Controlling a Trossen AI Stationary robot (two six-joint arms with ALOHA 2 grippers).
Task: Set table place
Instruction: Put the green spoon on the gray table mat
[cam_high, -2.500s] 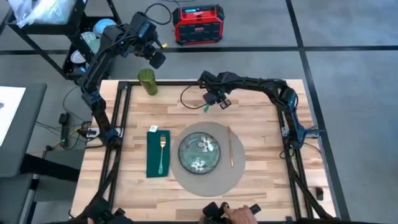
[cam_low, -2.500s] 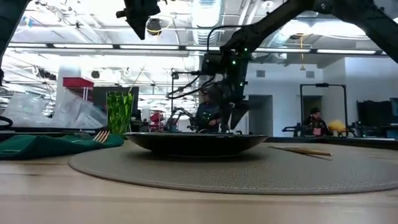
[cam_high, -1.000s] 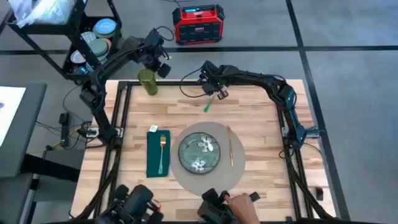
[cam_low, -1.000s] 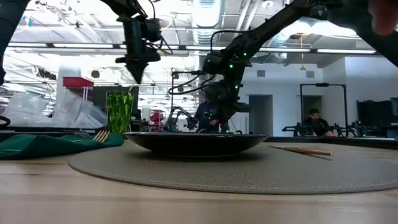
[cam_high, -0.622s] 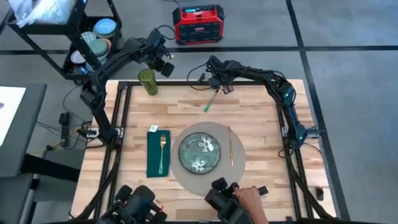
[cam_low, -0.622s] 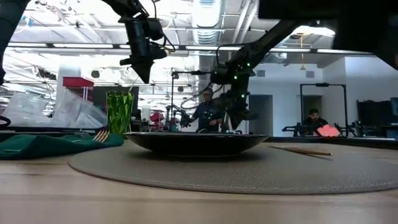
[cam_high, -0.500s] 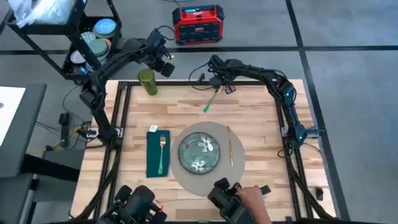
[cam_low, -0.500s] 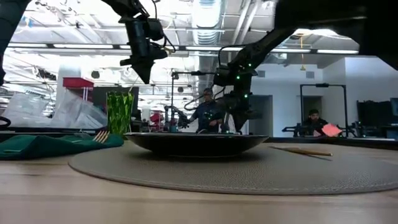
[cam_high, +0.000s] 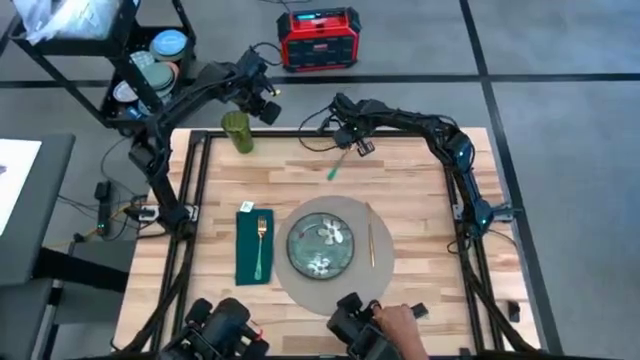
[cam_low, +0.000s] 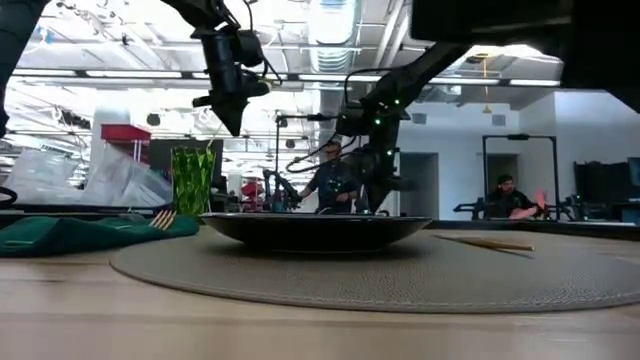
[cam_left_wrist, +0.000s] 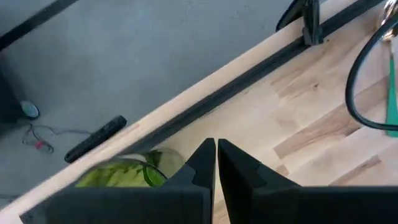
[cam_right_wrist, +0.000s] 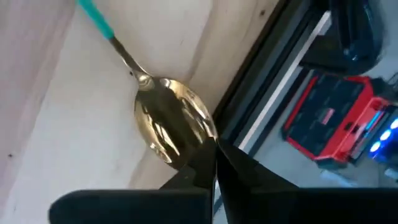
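Since earlier, both arms have stayed near the table's (cam_high: 420, 170) far edge. Right gripper (cam_right_wrist: 211, 152) is closed at the spoon (cam_right_wrist: 171, 127) bowl, the spoon lying still; left gripper (cam_left_wrist: 216, 163) hangs closed by the glass (cam_high: 237, 131), leaving the placemat (cam_high: 370, 285) clear near the front edge.

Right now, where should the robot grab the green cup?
Round the middle of the cup, coming in level from the side that faces the table's centre. The cup stands upright, tall and narrow, near the far edge, and the left gripper hangs on that open side.
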